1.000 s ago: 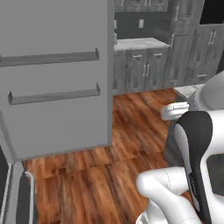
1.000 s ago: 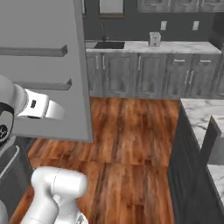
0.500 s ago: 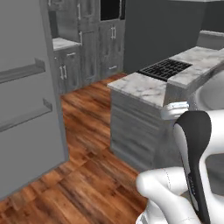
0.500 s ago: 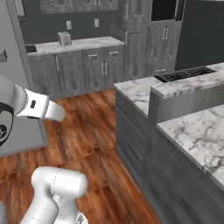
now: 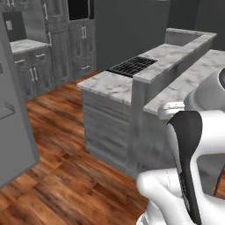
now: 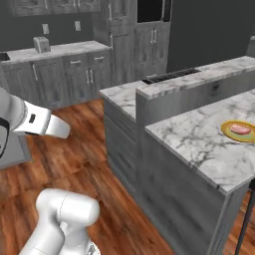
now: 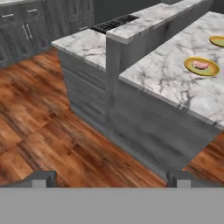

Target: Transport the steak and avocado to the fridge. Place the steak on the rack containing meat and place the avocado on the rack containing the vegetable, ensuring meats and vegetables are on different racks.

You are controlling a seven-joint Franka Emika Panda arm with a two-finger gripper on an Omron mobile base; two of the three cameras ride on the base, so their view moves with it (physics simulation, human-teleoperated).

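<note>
The steak [image 6: 240, 129] is a small pink slab lying on a round yellow-rimmed plate [image 6: 230, 133] on the marble island counter, at the right. In the hand view the steak [image 7: 201, 64] sits far ahead at the upper right, well beyond my gripper [image 7: 111, 180]. The gripper's two dark fingertips [image 7: 43, 177] stand wide apart over the wooden floor, open with nothing between them. A grey panel of the fridge [image 5: 11, 114] shows at the left edge of the left base view. The avocado and the fridge racks are out of view.
The marble island [image 5: 114, 85] with a raised ledge and a black cooktop grate [image 5: 132, 66] stands ahead. Part of a second yellow-rimmed plate [image 7: 217, 40] lies farther along it. Dark cupboards [image 6: 74, 74] with a toaster [image 6: 41, 44] line the back wall. Wooden floor [image 7: 52, 127] lies between.
The whole picture has swung: the base has turned away from the fridge door toward the island, bringing the steak's plate into view. The gripper has stayed open.
</note>
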